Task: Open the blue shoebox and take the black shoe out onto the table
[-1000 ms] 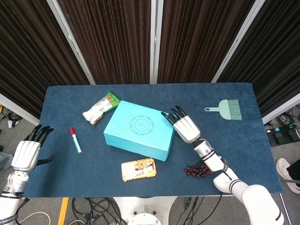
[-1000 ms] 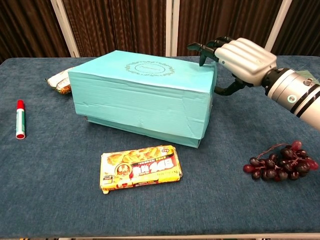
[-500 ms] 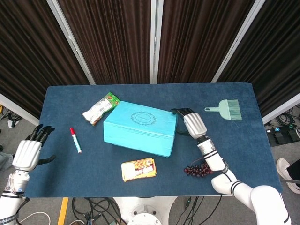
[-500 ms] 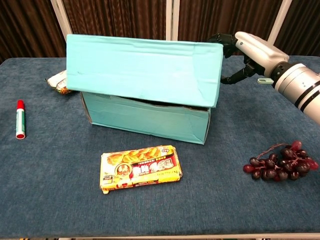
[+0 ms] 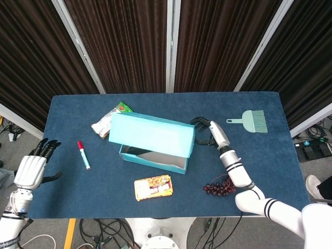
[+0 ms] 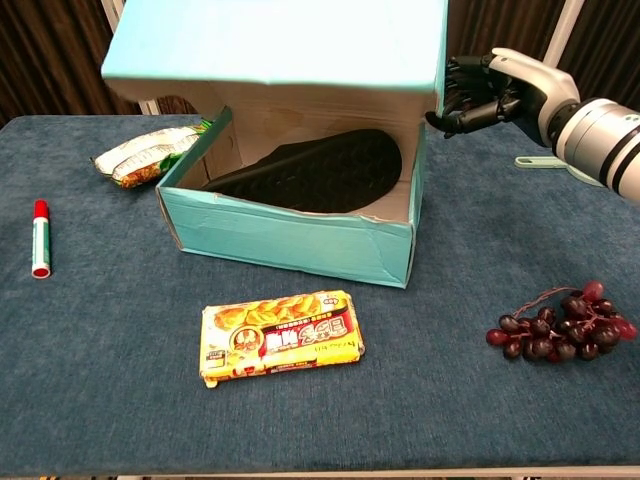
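The blue shoebox point(image 6: 290, 236) stands mid-table with its lid point(image 6: 275, 45) swung up and back on its far edge. Inside lies the black shoe point(image 6: 320, 175), sole side showing. My right hand point(image 6: 492, 90) grips the lid's right end and holds it up, fingers curled at the lid's corner. From the head view the raised lid point(image 5: 150, 134) hides most of the box's inside point(image 5: 155, 158), and the right hand point(image 5: 210, 133) is at its right end. My left hand point(image 5: 31, 169) hangs off the table's left edge, holding nothing, far from the box.
A snack bag point(image 6: 150, 155) lies behind the box's left corner. A red marker point(image 6: 40, 237) lies at the left, a yellow snack bar point(image 6: 282, 335) in front of the box, dark grapes point(image 6: 560, 330) at the front right, a green brush point(image 5: 250, 121) at the back right.
The right hand has swung the lid from shut to partly raised, tilting it back. The black shoe inside has come into sight. The left hand has not moved.
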Robot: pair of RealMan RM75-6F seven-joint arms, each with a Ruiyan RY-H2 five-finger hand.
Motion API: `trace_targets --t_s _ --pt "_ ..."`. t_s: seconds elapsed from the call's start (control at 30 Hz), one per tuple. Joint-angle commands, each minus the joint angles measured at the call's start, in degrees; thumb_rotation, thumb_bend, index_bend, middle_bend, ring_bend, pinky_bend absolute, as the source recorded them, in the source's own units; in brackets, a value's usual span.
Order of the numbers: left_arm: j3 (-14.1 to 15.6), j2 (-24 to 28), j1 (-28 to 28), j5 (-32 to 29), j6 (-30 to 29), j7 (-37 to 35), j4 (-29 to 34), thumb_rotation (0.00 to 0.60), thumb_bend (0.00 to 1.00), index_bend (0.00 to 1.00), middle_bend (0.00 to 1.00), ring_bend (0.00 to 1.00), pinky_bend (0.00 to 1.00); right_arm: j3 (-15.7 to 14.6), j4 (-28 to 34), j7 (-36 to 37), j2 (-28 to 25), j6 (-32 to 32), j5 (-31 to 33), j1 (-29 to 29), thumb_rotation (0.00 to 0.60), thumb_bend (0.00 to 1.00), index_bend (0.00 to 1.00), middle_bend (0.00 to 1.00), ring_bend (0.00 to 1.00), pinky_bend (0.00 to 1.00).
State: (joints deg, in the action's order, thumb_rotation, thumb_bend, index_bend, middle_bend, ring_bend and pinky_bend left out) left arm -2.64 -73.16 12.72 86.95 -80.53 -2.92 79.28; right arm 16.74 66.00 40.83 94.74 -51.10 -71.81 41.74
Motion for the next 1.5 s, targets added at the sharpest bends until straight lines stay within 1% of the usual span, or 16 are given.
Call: trace_targets --t_s 0.03,0.23,0.37,0.47,0.73,0.83,0.97,1.03,1.07,1.1,1.13,1.17,1.2,1.27,1.4,1.5 --pt "0.03 0.03 0.01 0.08 -0.03 -0.06 -0.02 0.600 0.11 0.15 0.13 0.06 0.34 2.27 4.62 3.63 -3.19 5.13 4.92 -0.79 0.600 0.28 0.37 0.56 0.38 0.45" --pt "0.09 0.09 0.03 0.17 -0.04 -0.04 0.00 0.600 0.11 0.15 0.13 0.06 0.34 4.62 8.23 8.74 -6.30 13.85 11.47 -1.26 0.600 0.28 0.39 0.58 0.40 0.48" --pt "0.15 0.15 0.09 0.16 0.12 0.04 0.06 0.600 0.11 0.15 0.13 0.06 0.34 7.42 9.63 14.21 -7.75 19.57 15.22 -1.73 0.600 0.29 0.39 0.59 0.40 0.49" --pt "0.22 0.10 0.11 0.14 0.27 0.02 -0.02 0.600 0.11 0.15 0.13 0.06 0.34 9.35 9.47 16.99 -8.43 23.18 16.62 -1.78 0.600 0.33 0.40 0.59 0.41 0.49" --pt "0.30 0.04 0.20 0.01 0.60 -0.01 -0.17 0.600 0.11 0.15 0.13 0.06 0.35 14.74 7.87 23.34 -8.20 30.14 18.01 -3.02 0.600 0.30 0.40 0.59 0.41 0.50" --pt "0.29 0.07 0.23 -0.06 0.70 -0.07 -0.21 0.600 0.11 0.15 0.13 0.06 0.34 16.46 8.21 24.83 -8.05 31.52 17.09 -4.12 0.600 0.23 0.37 0.58 0.38 0.50" --pt "0.29 0.04 0.28 -0.01 0.71 -0.22 -0.24 0.600 0.11 0.15 0.13 0.06 0.35 19.17 9.00 26.84 -8.02 34.23 14.30 -6.24 0.600 0.07 0.17 0.50 0.27 0.48" --pt "0.33 0.03 0.27 0.06 0.65 -0.25 -0.22 0.600 0.11 0.15 0.13 0.06 0.35 19.91 9.43 26.71 -7.88 34.22 12.34 -7.16 0.600 0.02 0.07 0.40 0.18 0.39" --pt "0.32 0.03 0.26 0.09 0.59 -0.28 -0.18 0.600 0.11 0.15 0.13 0.06 0.35 20.46 9.89 26.77 -7.84 34.02 11.07 -7.82 0.600 0.00 0.03 0.32 0.10 0.29" --pt "0.31 0.04 0.25 0.10 0.55 -0.28 -0.16 0.600 0.11 0.15 0.13 0.06 0.35 20.70 10.08 26.54 -7.77 33.36 9.97 -8.35 0.600 0.00 0.00 0.22 0.04 0.17" --pt "0.31 0.05 0.23 0.07 0.53 -0.30 -0.18 0.600 0.11 0.15 0.13 0.06 0.34 20.77 10.05 26.08 -7.58 32.08 8.93 -8.86 0.600 0.00 0.00 0.16 0.02 0.10" --pt "0.30 0.07 0.20 0.04 0.51 -0.37 -0.18 0.600 0.11 0.15 0.13 0.06 0.34 20.52 10.02 25.33 -7.24 29.87 7.59 -9.65 0.600 0.00 0.00 0.08 0.00 0.03" --pt "0.31 0.08 0.20 0.03 0.52 -0.40 -0.18 0.600 0.11 0.15 0.13 0.06 0.34 20.17 10.01 24.58 -7.07 28.01 6.58 -10.23 0.600 0.00 0.00 0.03 0.00 0.00" --pt "0.33 0.09 0.21 0.09 0.50 -0.43 -0.19 0.600 0.11 0.15 0.13 0.06 0.34 19.59 9.93 23.17 -6.77 23.93 5.39 -11.24 0.600 0.00 0.00 0.00 0.00 0.00" --pt "0.31 0.02 0.24 0.17 0.43 -0.60 -0.12 0.600 0.11 0.15 0.13 0.06 0.34 18.44 10.17 19.24 -7.23 17.19 4.42 -12.56 0.600 0.00 0.00 0.00 0.00 0.00" --pt "0.35 -0.03 0.27 0.24 0.44 -0.62 -0.11 0.600 0.11 0.15 0.13 0.06 0.35 17.55 10.30 12.46 -6.30 6.87 1.95 -13.66 0.600 0.00 0.00 0.00 0.00 0.00"
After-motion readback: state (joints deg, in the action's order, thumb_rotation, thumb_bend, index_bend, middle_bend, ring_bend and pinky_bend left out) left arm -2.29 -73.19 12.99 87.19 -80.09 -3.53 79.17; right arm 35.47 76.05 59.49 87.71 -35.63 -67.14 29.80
